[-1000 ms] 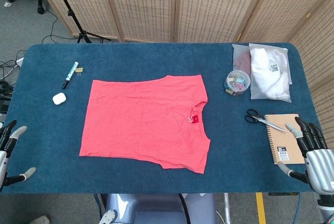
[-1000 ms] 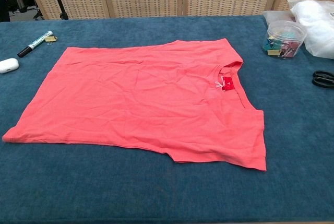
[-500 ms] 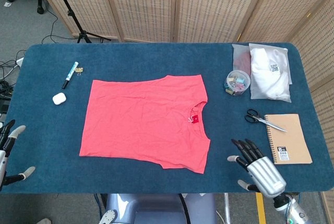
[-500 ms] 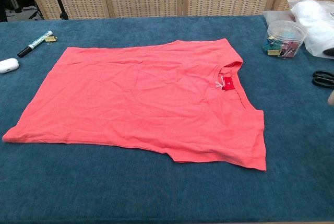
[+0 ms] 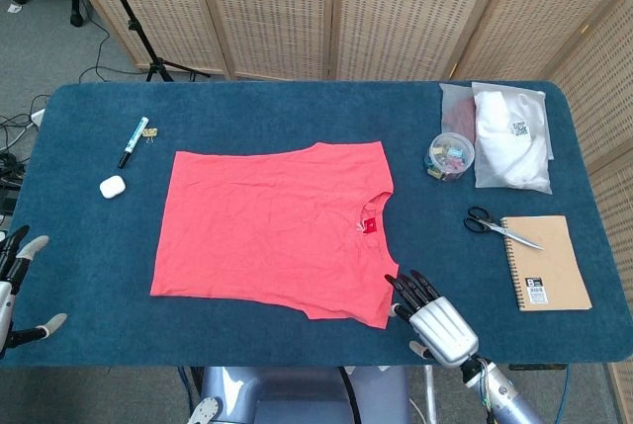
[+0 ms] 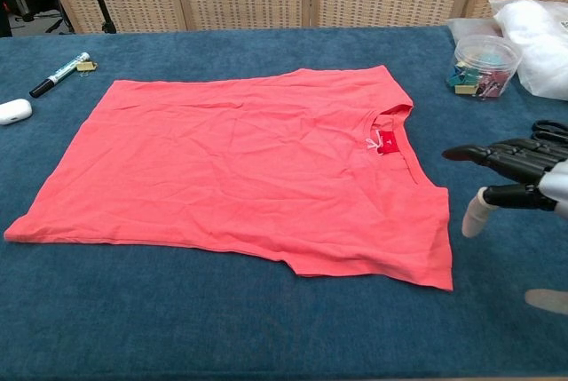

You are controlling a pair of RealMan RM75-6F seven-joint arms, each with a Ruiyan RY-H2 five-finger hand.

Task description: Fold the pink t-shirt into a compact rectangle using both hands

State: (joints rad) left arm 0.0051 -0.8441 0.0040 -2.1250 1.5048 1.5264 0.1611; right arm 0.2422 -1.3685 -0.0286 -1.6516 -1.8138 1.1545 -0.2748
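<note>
Two hands frame the scene. Left hand [image 5: 18,281], at the surface's [image 5: 257,113] near-left edge, is empty with fingers spread, well apart from the pink t-shirt [image 5: 272,231]. The t-shirt lies flat and unfolded mid-surface, neck opening toward the right; its thin knit shows fine wrinkles against the dark blue felt-like covering. Right hand [image 5: 433,315], metallic with dark fingers, hovers just beside the shirt's near-right corner, fingers extended and holding nothing. Risks, as judged: one-handed lifting may drag or bunch the limp cloth, since the left hand is far away; a shallow pinch could catch only one layer; a wide sweep rightward could knock the scissors [image 5: 499,227] or the spiral notebook [image 5: 545,261].
</note>
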